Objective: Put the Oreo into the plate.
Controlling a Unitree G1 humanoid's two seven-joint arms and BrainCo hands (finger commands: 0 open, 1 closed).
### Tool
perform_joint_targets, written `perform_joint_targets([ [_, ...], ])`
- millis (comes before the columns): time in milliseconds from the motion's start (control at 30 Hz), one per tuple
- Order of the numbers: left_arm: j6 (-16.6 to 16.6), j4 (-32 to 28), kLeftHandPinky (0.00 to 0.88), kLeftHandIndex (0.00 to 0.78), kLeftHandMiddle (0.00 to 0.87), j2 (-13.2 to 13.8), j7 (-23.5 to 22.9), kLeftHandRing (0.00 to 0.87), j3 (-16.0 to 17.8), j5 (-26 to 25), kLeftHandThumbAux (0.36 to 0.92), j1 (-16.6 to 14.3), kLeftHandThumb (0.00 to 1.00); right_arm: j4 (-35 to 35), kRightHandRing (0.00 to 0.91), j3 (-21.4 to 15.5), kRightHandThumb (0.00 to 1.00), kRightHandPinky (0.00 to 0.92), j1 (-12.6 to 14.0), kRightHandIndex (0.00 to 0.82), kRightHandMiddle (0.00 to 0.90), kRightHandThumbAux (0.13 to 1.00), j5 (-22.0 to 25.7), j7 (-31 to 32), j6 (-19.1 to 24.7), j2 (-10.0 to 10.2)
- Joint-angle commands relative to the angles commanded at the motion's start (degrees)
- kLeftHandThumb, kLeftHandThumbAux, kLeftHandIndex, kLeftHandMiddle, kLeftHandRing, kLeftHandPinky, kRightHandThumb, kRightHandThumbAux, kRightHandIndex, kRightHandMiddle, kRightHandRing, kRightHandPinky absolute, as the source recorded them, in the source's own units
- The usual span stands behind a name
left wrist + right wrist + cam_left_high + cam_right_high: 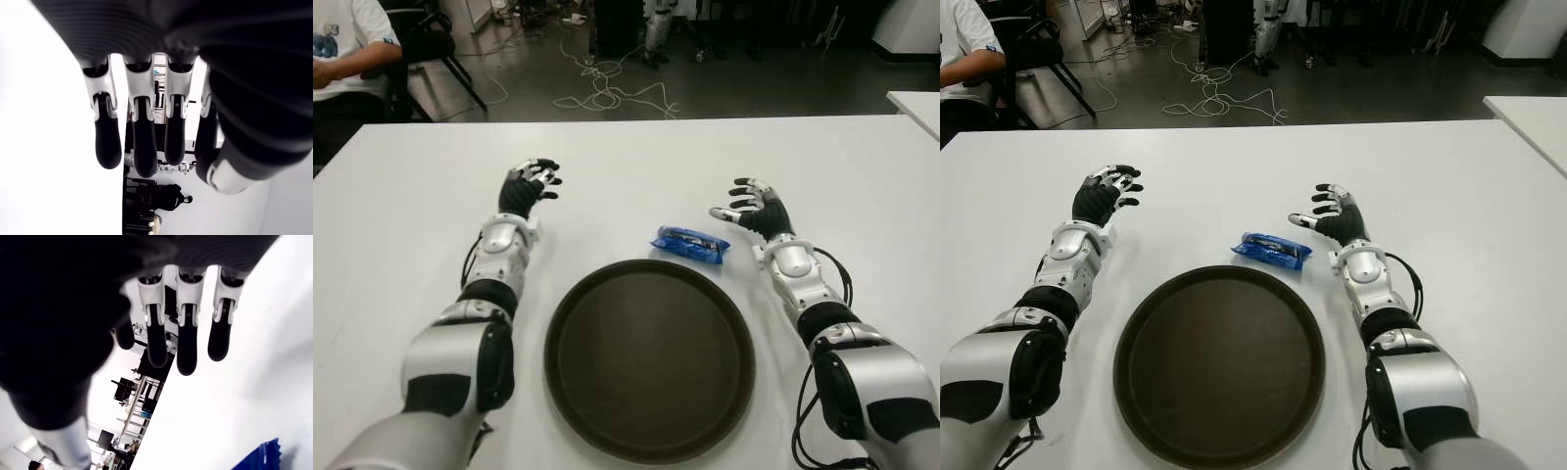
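Observation:
A blue Oreo pack lies on the white table just beyond the far right rim of the round dark brown plate, which holds nothing. My right hand hovers a little to the right of the pack, fingers spread and holding nothing; a blue corner of the Oreo pack shows in the right wrist view. My left hand shows at the far left of the plate, fingers relaxed and holding nothing.
A person in a white shirt sits beyond the table's far left corner beside a chair. Cables lie on the floor behind the table. Another white table edge shows at the far right.

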Motion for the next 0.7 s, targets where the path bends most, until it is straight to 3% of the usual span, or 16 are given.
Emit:
perform_joint_targets([
  [700,-0.06,0.02,0.474,0.4,0.36,0.17,0.25,0.404,-0.31,0.65,0.727,0.03,0.67,0.23,0.316,0.52,0.015,0.331,0.05,0.238,0.304,0.808,-0.3,-0.27,-0.43,-0.13],
])
